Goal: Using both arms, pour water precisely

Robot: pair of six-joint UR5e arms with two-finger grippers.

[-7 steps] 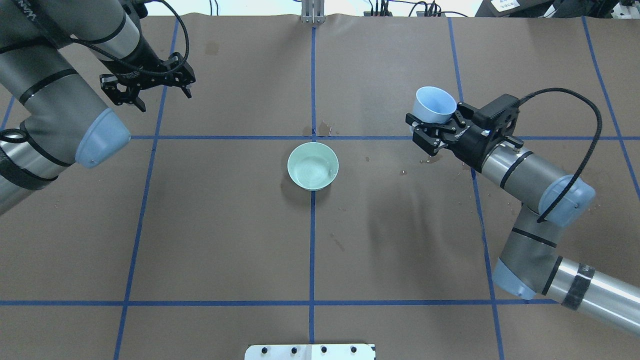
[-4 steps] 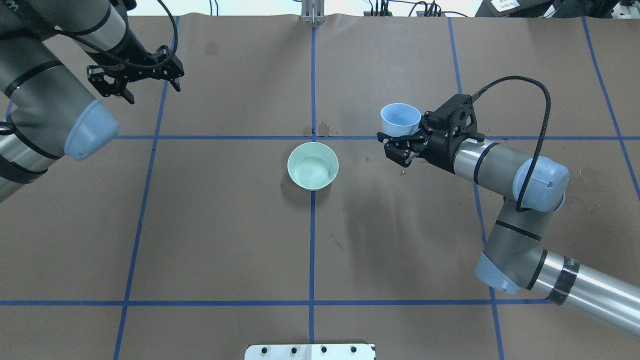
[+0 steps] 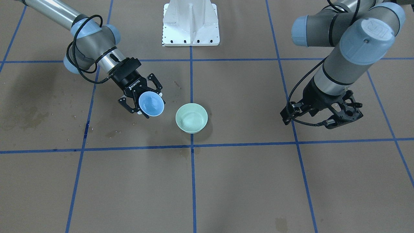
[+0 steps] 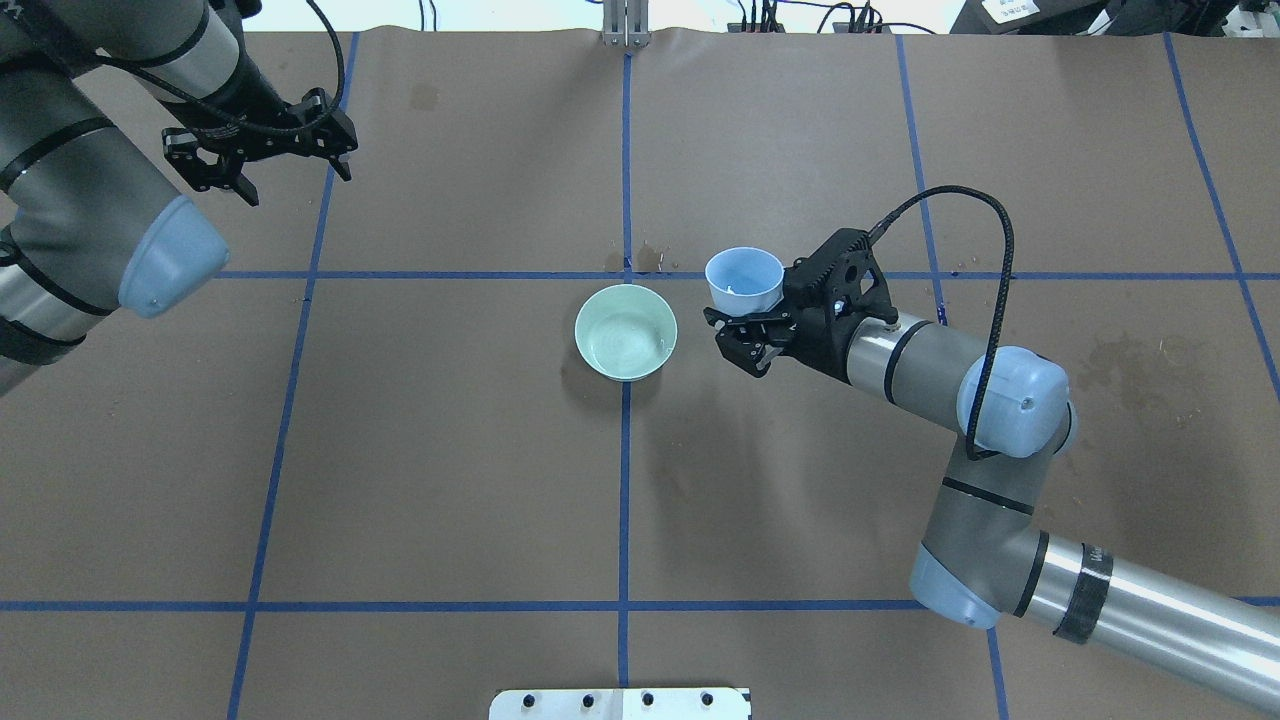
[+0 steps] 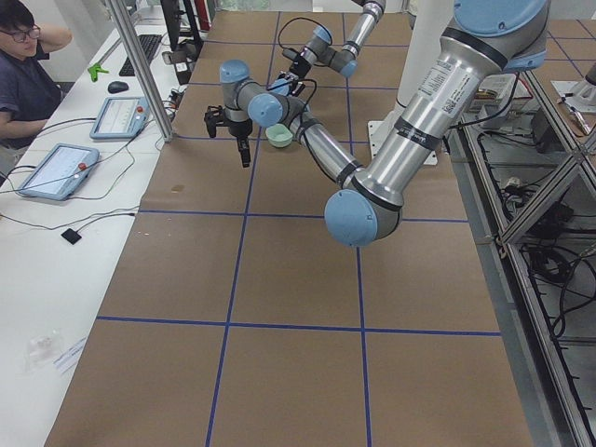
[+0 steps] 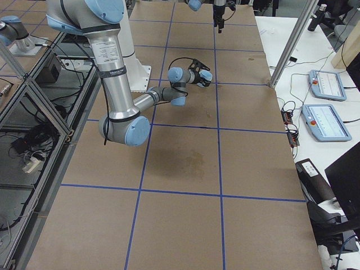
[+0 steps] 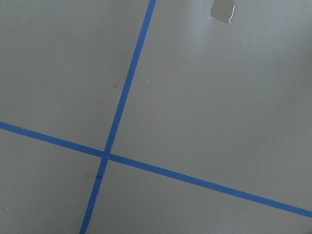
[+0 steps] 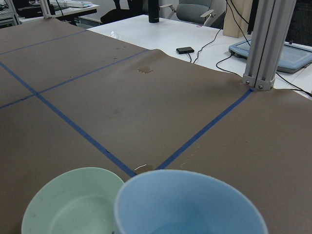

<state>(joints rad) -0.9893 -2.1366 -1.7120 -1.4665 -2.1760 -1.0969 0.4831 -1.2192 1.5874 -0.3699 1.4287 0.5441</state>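
right arm (image 4: 1010, 400): reaches in from the robot's right toward the table centre, forearm low and near level.
right gripper (image 4: 748, 318): fingers clamped on the blue cup (image 4: 745, 278), gripping its wall below the rim.
blue cup: carried clear of the table, clearly tipped, mouth turned toward the front camera; exact tilt hard to read. it sits just beside the green bowl (image 4: 626, 332) on the robot's right, with a gap between the two rims in the overhead view.
water: a faint dark sheen low inside the blue cup (image 8: 178, 227); a wet glint also in the bottom of the green bowl (image 8: 92, 217). level in either cannot be told.
green bowl: stands on the table (image 4: 450, 480), on the centre line of blue tape (image 4: 624, 500), just on the robot's side of a tape crossing.
left arm (image 4: 90, 220): over the far left of the table, well apart from bowl and cup.
left gripper (image 4: 298, 185): fingers spread wide, nothing between them, raised above the paper near a tape line.
left wrist view: only brown paper, two crossing tape lines, a few tiny droplets (image 7: 114, 85).
table surface: darker stains (image 4: 1130, 360) on the robot's right and small marks near the crossing behind the bowl.
white pedestal (image 3: 190, 24): at the robot's edge, on the centre line.
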